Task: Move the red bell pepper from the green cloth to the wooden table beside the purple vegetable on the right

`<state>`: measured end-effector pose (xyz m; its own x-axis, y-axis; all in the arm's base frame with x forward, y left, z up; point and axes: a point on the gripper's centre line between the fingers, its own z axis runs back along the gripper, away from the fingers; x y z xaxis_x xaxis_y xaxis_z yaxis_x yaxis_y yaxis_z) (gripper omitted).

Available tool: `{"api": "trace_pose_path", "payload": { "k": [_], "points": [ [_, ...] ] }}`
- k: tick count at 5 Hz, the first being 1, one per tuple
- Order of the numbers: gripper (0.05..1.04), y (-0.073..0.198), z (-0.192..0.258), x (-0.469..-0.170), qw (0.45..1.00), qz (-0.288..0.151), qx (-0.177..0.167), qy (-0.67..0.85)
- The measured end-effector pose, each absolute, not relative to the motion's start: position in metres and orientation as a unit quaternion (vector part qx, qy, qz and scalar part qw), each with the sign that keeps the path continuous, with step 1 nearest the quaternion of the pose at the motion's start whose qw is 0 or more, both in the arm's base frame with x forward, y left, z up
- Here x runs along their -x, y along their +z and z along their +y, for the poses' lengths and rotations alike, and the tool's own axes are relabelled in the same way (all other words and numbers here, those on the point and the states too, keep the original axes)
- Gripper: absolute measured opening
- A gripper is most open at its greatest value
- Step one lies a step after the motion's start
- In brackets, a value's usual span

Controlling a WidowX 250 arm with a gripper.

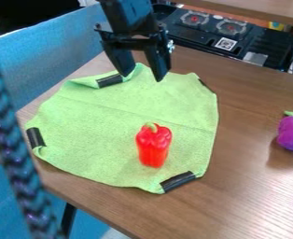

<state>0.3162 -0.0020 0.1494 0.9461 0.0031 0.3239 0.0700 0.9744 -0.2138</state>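
Hand: the black two-finger hand [143, 76] hangs over the far edge of the cloth, its fingers spread wide with a clear gap between them and nothing held. Both fingertips point down, and they are nearest to the cloth's far edge; whether either one touches the fabric, I cannot tell.

Green cloth: the cloth [99, 140] lies spread over the wooden counter [248, 191], its far edge puckered and partly folded up below the hand. It probably serves as a soft, non-slip patch.

Black tape: dark strips sit at the cloth's rim, one at the far side [109, 80], one at the left [35, 138], one at the near right [177, 181]. They look meant to keep the fabric from sliding or curling.

Red bell pepper: the toy pepper [153, 148] rests on the nearer, right-hand part of the cloth, well apart from the hand, with its green stem on top. It stands upright; the cloth likely steadies it.

Purple toy vegetable: it [292, 134] sits off the cloth at the right, directly on the counter, green top towards the far side.

Braided cord: it [17, 172] runs down the left foreground.
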Motion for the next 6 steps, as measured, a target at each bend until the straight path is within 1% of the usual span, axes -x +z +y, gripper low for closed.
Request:
{"api": "trace_pose_path", "payload": {
  "k": [1,2,4,6],
  "points": [
    [1.0,0.143,-0.002,-0.316,0.982,-0.154,0.113,-0.014],
    [1.0,0.135,0.0,-0.313,0.983,-0.147,0.105,-0.018],
    [1.0,0.122,-0.012,-0.307,0.985,-0.14,0.092,-0.052],
    [1.0,0.112,-0.026,-0.3,0.978,-0.131,0.063,-0.148]
  ]
}}
